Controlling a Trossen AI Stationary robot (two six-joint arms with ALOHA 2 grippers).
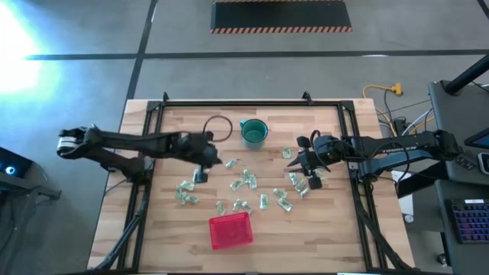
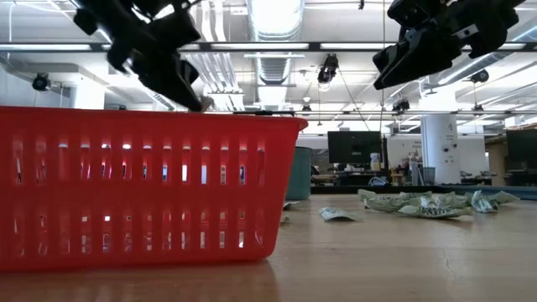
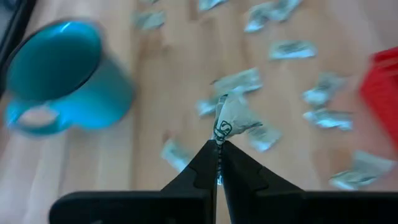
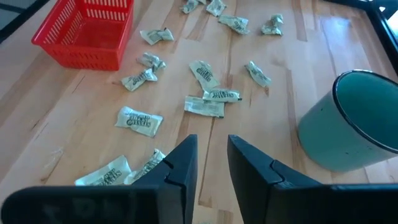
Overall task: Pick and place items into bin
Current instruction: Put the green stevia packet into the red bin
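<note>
The left gripper [image 3: 217, 152] holds one packet [image 3: 231, 118] clamped between its closed fingers, above the table and near the teal cup [image 1: 254, 132]. The right gripper [image 4: 211, 158] hovers with its fingers apart over the scattered packets [image 1: 248, 183], and the red bin [image 1: 231, 231] stands at the table's front edge.

- The left arm reaches in from the worktop's left edge, stretched across toward the middle, its wrist bent downward.
- The left tool [image 3: 218, 144] hangs above the worktop [image 1: 321, 229], its fingers pinched together on a packet [image 3: 233, 118].
- The right arm extends in from the right edge, held level.
- The right tool [image 4: 211, 155] hovers with its fingers parted, gripping nothing.
</note>
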